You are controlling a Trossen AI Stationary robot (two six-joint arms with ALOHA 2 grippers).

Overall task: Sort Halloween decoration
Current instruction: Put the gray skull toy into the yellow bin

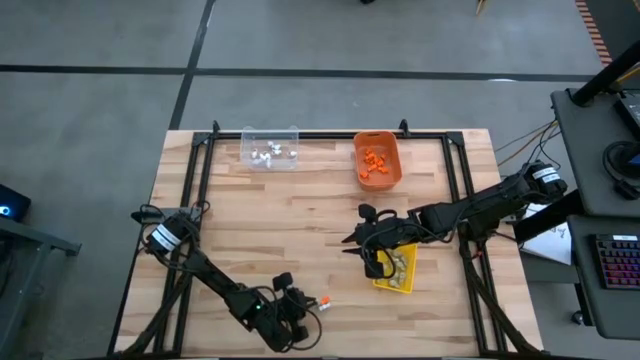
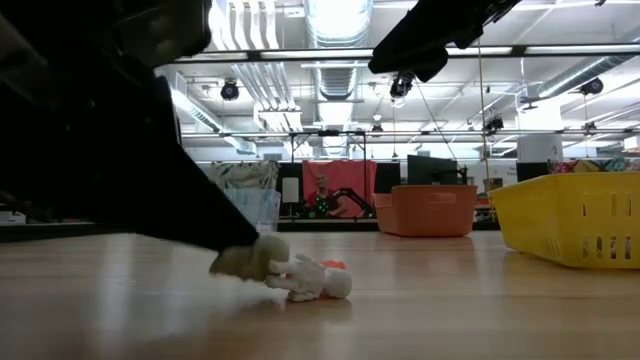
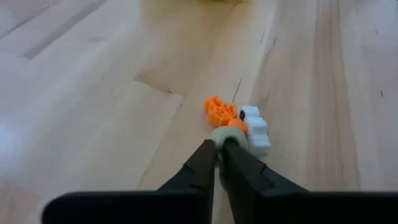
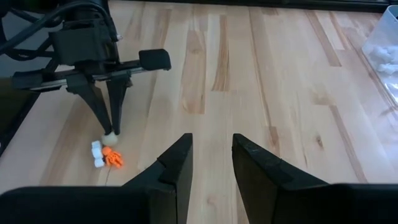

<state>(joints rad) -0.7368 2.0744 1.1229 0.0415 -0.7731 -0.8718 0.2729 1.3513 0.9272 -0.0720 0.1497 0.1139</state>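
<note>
The left claw (image 3: 219, 144) is down at the wooden table (image 1: 300, 215) near its front edge, its two dark fingers (image 3: 202, 165) pressed almost together and pinching a small pale tan-grey trinket (image 3: 221, 134) at their tips. Just beyond those tips, touching or nearly touching the pinched piece, lie a bright orange trinket (image 3: 221, 112) and a white trinket (image 3: 256, 127), side by side on the wood; the low view shows the white one (image 2: 315, 280) resting on the table surface with a bit of orange behind it. The right claw (image 4: 211, 155) hovers above the table near the yellow bin (image 1: 397, 270), well apart from the left claw and facing it; its fingers (image 4: 177, 165) stand partly spread with a clear gap and nothing between them. Farther from both claws, along the back edge of the table, sit a clear bin (image 1: 270, 147) holding several white trinkets and an orange bin (image 1: 377, 160) holding orange ones. The yellow bin, just beside the right claw, contains dull tan pieces.
</note>
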